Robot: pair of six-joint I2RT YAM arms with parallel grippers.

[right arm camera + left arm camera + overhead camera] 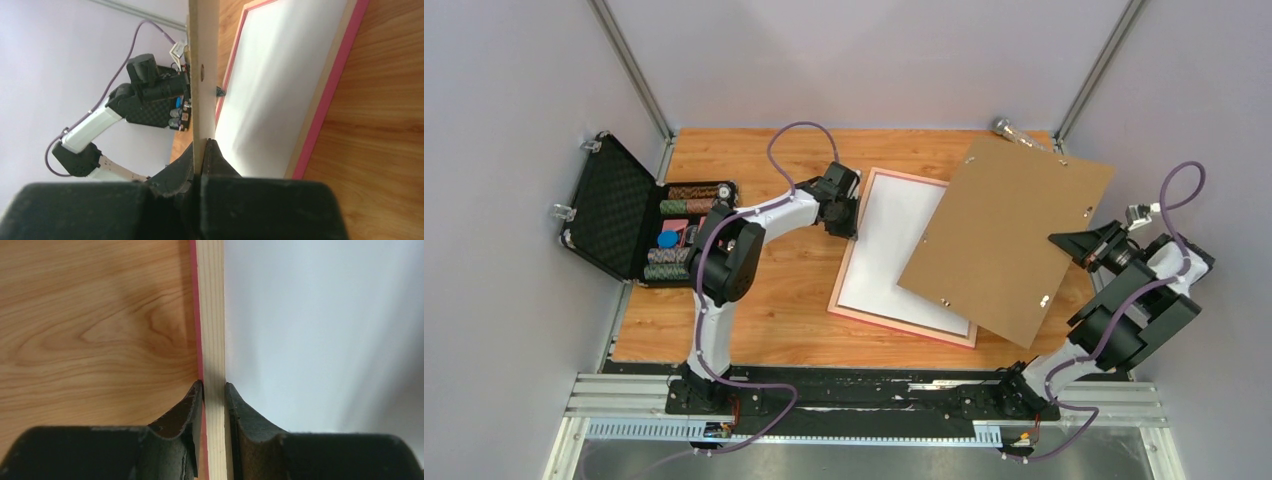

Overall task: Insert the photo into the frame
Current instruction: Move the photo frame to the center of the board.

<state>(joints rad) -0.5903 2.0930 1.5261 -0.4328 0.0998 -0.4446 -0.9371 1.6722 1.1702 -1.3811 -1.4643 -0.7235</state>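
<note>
While one frame point(902, 329) lies flat — one board point(1004, 235) hovers.

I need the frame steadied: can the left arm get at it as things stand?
Looks like yes: the left tool straddles the frame at its left rail, fingers against both sides. The board, held by the right tool, covers only its right part.

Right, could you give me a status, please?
Left claw pinching frame rail. Right claw shut on backing board, held over frame. Photo, white back up, inside frame.
</note>
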